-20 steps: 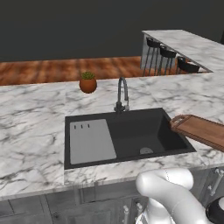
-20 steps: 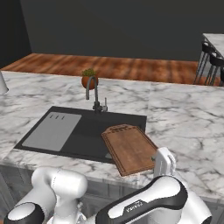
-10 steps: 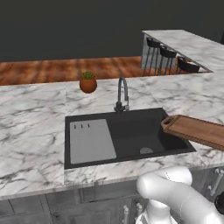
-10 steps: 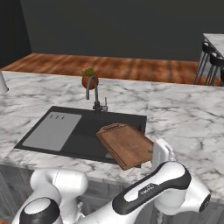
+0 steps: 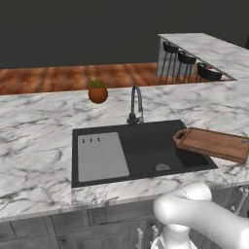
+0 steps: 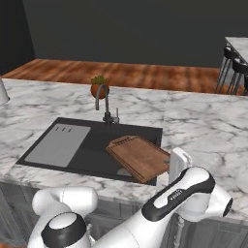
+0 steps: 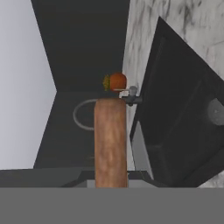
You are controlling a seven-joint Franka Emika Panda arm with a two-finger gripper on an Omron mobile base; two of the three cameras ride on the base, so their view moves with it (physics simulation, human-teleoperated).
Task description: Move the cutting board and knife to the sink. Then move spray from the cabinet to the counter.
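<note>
The reddish-brown cutting board (image 5: pixel 214 144) hangs over the right side of the sink (image 5: pixel 146 146), its rounded handle end above the basin. From the other side the cutting board (image 6: pixel 140 157) covers the sink's (image 6: pixel 92 145) front right corner. My gripper (image 6: pixel 168 163) is shut on the board's right edge. In the hand view the cutting board (image 7: pixel 110 140) stands edge-on between my gripper's (image 7: pixel 110 179) fingers, pointing toward the faucet. The white marble counter (image 5: pixel 34 141) surrounds the sink. Knife and spray are out of view.
A curved faucet (image 5: pixel 136 104) rises behind the sink, with a small potted plant (image 5: pixel 97 91) beyond it. A grey drain panel (image 5: pixel 99 155) fills the basin's left part. Black bar stools (image 5: pixel 185 61) stand at the far right counter. A white object (image 6: pixel 2 92) sits at the left edge.
The cutting board, held in my gripper, has travelled left from above the right counter until its handle end hangs over the sink basin. Sink and faucet have stayed put.
</note>
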